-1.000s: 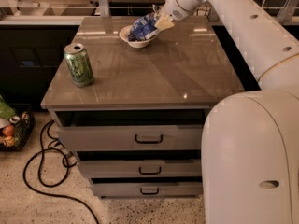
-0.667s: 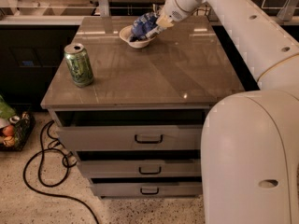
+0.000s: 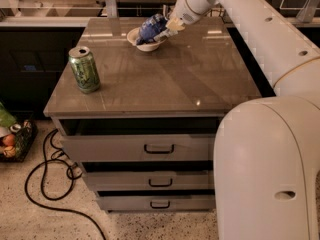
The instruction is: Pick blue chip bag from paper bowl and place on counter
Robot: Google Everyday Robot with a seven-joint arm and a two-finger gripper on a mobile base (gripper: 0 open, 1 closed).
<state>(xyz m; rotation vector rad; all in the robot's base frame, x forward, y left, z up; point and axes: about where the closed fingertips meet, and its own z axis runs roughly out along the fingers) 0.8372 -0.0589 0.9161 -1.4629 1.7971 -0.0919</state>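
Status from my end: the cream-tipped gripper point(image 3: 171, 28) is at the far edge of the wide glossy grey-brown desk point(image 3: 190, 74), just right of the shallow round cream-white paper bowl point(image 3: 142, 45). It's low, at bag height, and comes in from the right on the end of the white jointed arm point(image 3: 250, 19).

The small glossy wrinkled blue chip bag point(image 3: 151, 28) is in the paper bowl. It lies tilted across it, spans the bowl and sticks out over the right rim. The bag's right end meets the gripper tip, and the two look to be touching. I can't tell from this view whether the gripper is spread apart or clamped on the bag. The contact zone is packed too tight against the foil to read.

The bowl sits flat on the desk, near the back edge, left of centre.

The upright green drink can point(image 3: 84, 70) is on the desk's near-left area, well apart from bowl and gripper.

Below the top there are three grey drawers with black handles point(image 3: 159, 148); the top one is slightly ajar. A black cable point(image 3: 45, 184) loops on the speckled floor at left. The robot's big white body point(image 3: 270, 174) fills the lower right.
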